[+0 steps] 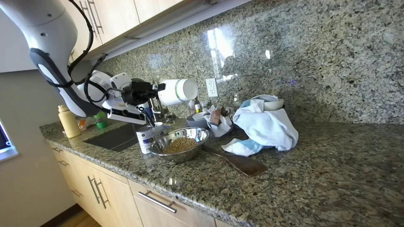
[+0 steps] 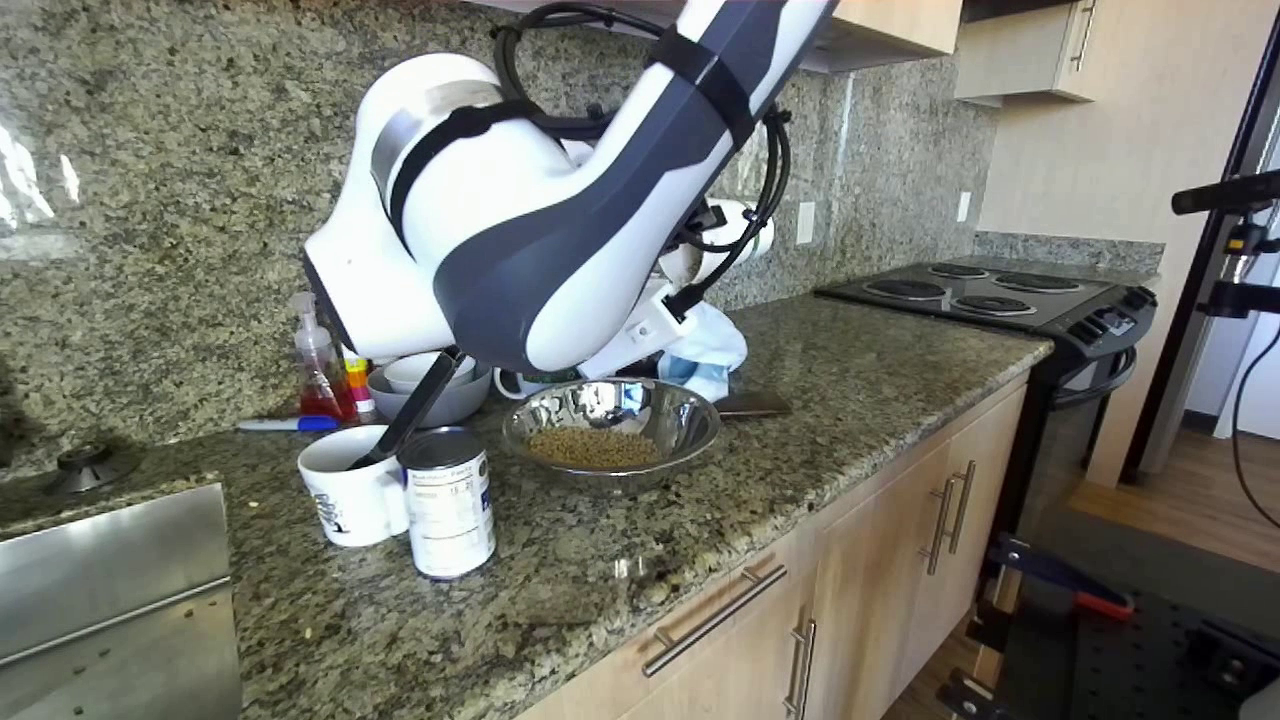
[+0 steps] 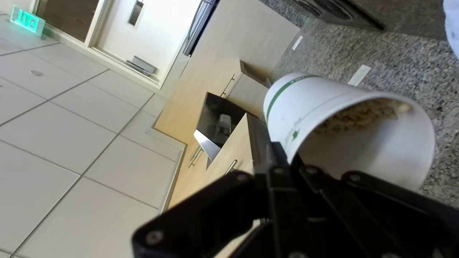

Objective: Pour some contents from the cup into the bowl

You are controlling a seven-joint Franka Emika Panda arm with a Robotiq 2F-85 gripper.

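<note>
Wrist view shows the jaws pinching the cup (image 3: 315, 102) by its rim, contents (image 3: 355, 116) inside. It hangs above the table (image 1: 303, 183), long axis nearly level; the bowl (image 1: 186, 155) lies lower, towards the front edge, so pouring likely turns on tipping the cup's mouth over it.

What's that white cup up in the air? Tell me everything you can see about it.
The cup is a smooth white cylinder, perhaps plastic or paper, with a green band near its base and a small green mark near the rim. It is tipped onto its side in midair, higher than the metal bowl. The gripper clamps its wall at the rim. Through the mouth, pale tan pieces show inside, lying along the wall.
</note>
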